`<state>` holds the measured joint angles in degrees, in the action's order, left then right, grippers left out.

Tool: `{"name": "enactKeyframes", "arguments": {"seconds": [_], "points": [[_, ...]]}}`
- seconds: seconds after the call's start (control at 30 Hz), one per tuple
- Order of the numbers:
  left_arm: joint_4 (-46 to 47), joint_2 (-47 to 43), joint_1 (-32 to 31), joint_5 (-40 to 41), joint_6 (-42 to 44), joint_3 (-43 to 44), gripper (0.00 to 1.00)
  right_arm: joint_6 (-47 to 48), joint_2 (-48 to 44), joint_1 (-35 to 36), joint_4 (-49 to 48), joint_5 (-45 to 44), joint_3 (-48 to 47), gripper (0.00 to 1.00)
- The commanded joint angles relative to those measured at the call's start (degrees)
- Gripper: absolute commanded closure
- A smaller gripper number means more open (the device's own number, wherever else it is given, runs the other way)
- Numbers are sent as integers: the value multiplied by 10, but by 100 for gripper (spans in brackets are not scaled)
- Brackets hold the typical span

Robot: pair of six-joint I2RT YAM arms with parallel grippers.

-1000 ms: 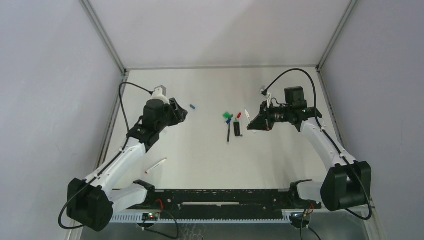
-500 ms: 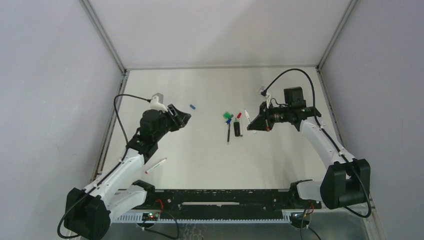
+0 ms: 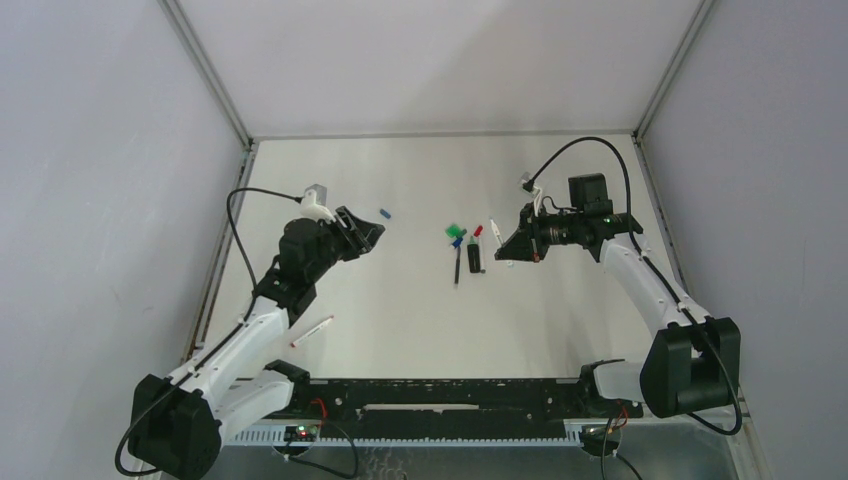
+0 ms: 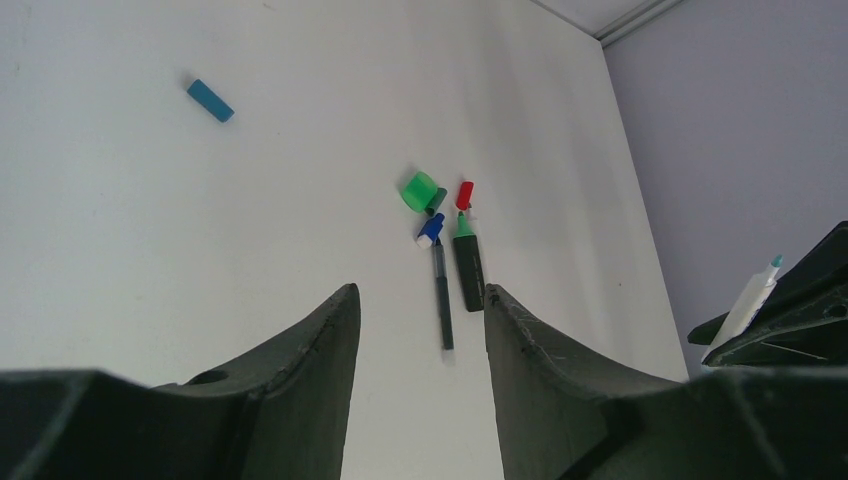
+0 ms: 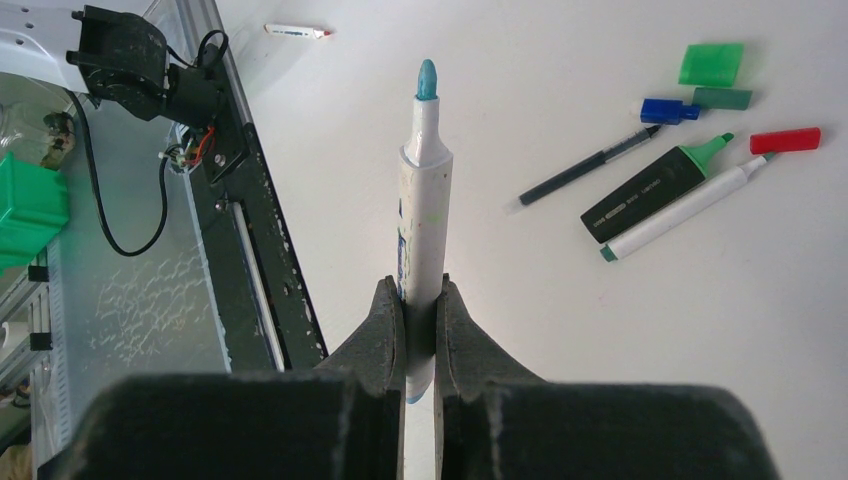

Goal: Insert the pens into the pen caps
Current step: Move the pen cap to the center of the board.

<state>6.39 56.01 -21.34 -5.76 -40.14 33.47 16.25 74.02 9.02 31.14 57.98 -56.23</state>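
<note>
My right gripper [image 3: 512, 249] is shut on a white pen with a blue tip [image 5: 423, 190] and holds it above the table, right of the pen cluster. It also shows in the left wrist view [image 4: 752, 298]. The cluster holds a black highlighter [image 5: 648, 191], a thin dark pen [image 5: 585, 166], a white pen [image 5: 680, 212], a red cap [image 5: 785, 140], a blue cap [image 5: 668, 110] and a green cap [image 5: 712, 63]. My left gripper [image 3: 366, 232] is open and empty [image 4: 420, 292], near a lone blue cap [image 3: 385, 213], which lies ahead to its left [image 4: 210, 100].
A white pen with a red tip [image 3: 312, 331] lies alone at the near left, beside my left arm. The black base rail [image 3: 450, 395] runs along the near edge. Grey walls close in the table on three sides.
My left gripper has moved a little to the right, toward the lone blue cap. My right gripper has stayed in place with the pen.
</note>
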Motion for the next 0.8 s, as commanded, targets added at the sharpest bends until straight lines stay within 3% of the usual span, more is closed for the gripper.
{"name": "enactKeyframes", "arguments": {"seconds": [0.0, 0.77], "points": [[17, -5, 4, 0, -5, -13, 47, 11, -3, -2, 0, 9, -24, 96], [-16, -20, 5, 24, 2, -14, 47, 11, -7, -3, 0, 12, -24, 96]]}}
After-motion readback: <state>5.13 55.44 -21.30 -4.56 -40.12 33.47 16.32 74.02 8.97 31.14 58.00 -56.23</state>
